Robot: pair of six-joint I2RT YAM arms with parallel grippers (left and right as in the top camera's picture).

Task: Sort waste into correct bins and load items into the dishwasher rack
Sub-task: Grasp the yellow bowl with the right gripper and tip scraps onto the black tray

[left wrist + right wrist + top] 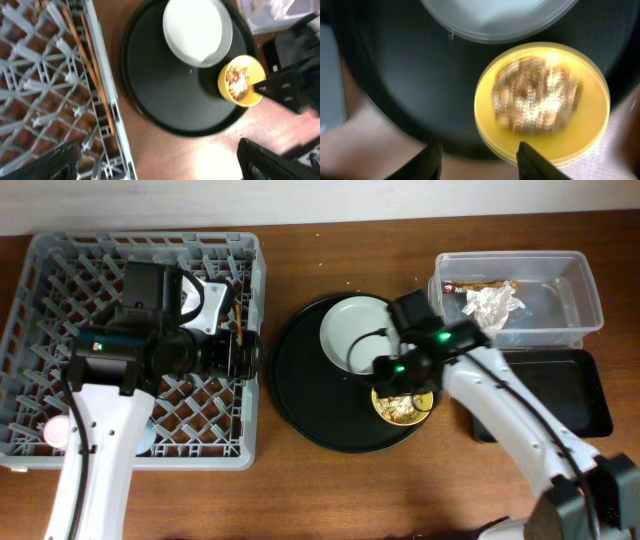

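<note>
On the round black tray (300, 385), toward its near edge: small yellow bowl (542, 112), glossy and circular, with brownish shredded food scraps (535, 95) heaped at its centre. It lies just ahead of the right gripper (479, 150), whose jaws are half open and closing around its edge; one fingertip overlaps the rim, contact uncertain. Just beside the bowl: pale round plate (350, 330), smooth. Left gripper (157, 150), jaws wide apart, above the edge of the grey lattice dishwasher rack (60, 270) with upright pegs. Far side: clear plastic tub (580, 290) holding crumpled white tissue (490, 302); shallow black rectangular tray (580, 390); brown wooden bench (300, 490).
</note>
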